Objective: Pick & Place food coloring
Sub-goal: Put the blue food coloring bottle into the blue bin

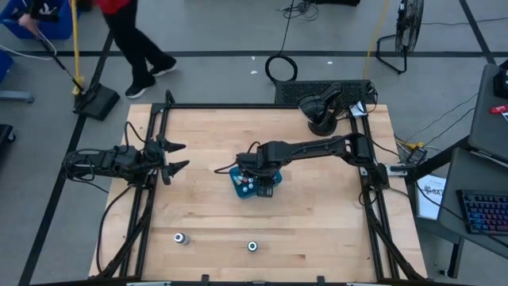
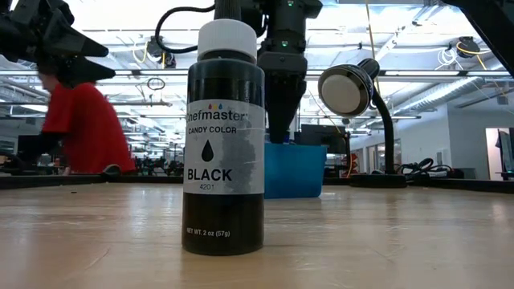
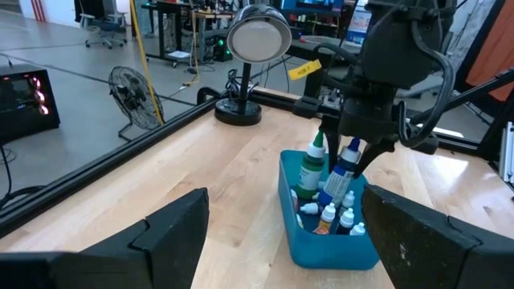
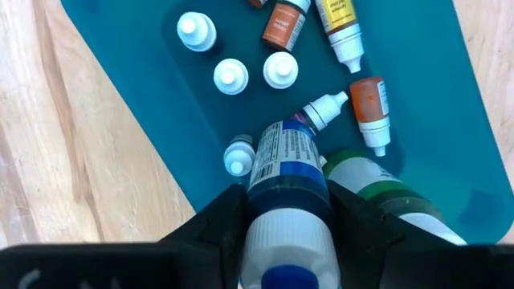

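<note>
High view: the right gripper [image 1: 264, 184] hangs over the teal tray [image 1: 236, 184] at frame centre. The left gripper [image 1: 176, 156] waits at centre left with its fingers spread wide and nothing between them. Two bottles stand apart near the bottom edge, one [image 1: 182, 237] left of the other [image 1: 252, 246].

Low view: a black candy color bottle [image 2: 224, 144] with a white cap stands upright in the foreground at centre left. The blue tray [image 2: 295, 170] lies behind it, under the dark arm. A desk lamp [image 2: 352, 96] stands at centre right, and a person in red [image 2: 87, 128] is at left.

Left wrist view: the right gripper [image 3: 351, 164] is closed on a blue-labelled bottle [image 3: 347, 165] above the tray [image 3: 333, 249] at lower centre. A green-labelled bottle [image 3: 311, 168] leans just beside it among small dropper bottles [image 3: 328, 217].

Right wrist view: the fingers [image 4: 213, 229] clamp the blue-labelled, white-capped bottle [image 4: 283, 172] at lower centre. Small dropper bottles [image 4: 230, 76] stand or lie on the tray floor [image 4: 128, 56] in the upper half.
</note>
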Robot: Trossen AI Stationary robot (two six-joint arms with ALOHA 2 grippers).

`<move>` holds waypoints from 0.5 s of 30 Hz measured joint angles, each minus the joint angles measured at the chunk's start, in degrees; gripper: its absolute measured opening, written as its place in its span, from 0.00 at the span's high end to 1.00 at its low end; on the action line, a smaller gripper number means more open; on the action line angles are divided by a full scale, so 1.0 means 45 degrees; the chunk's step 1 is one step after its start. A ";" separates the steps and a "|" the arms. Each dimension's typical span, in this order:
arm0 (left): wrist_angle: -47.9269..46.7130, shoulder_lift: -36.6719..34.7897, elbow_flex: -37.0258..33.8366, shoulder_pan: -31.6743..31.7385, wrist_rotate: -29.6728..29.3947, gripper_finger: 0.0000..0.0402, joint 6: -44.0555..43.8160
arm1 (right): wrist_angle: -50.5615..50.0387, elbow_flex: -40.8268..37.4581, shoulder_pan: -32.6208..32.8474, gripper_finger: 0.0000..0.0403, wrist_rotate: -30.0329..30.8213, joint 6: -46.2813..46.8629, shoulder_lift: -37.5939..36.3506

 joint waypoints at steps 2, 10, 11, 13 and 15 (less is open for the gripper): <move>-0.0001 -0.0001 0.0000 0.0000 0.0000 0.19 0.0000 | -0.0023 -0.0010 0.0039 0.67 -0.0002 -0.0003 0.0000; -0.0001 0.0000 0.0000 0.0000 0.0000 0.19 0.0000 | -0.0414 -0.0032 0.0032 0.68 -0.0291 0.0241 0.0028; -0.0001 -0.0001 0.0000 -0.0001 0.0000 0.19 0.0000 | -0.0250 -0.0034 0.0039 0.68 -0.0294 0.0244 0.0037; 0.0001 -0.0001 0.0000 -0.0001 0.0000 0.19 0.0000 | 0.0068 -0.0045 0.0039 0.64 -0.0359 0.0248 0.0044; 0.0001 -0.0001 0.0000 -0.0002 0.0000 0.19 0.0000 | 0.0443 -0.0080 0.0039 0.55 -0.0375 0.0401 0.0049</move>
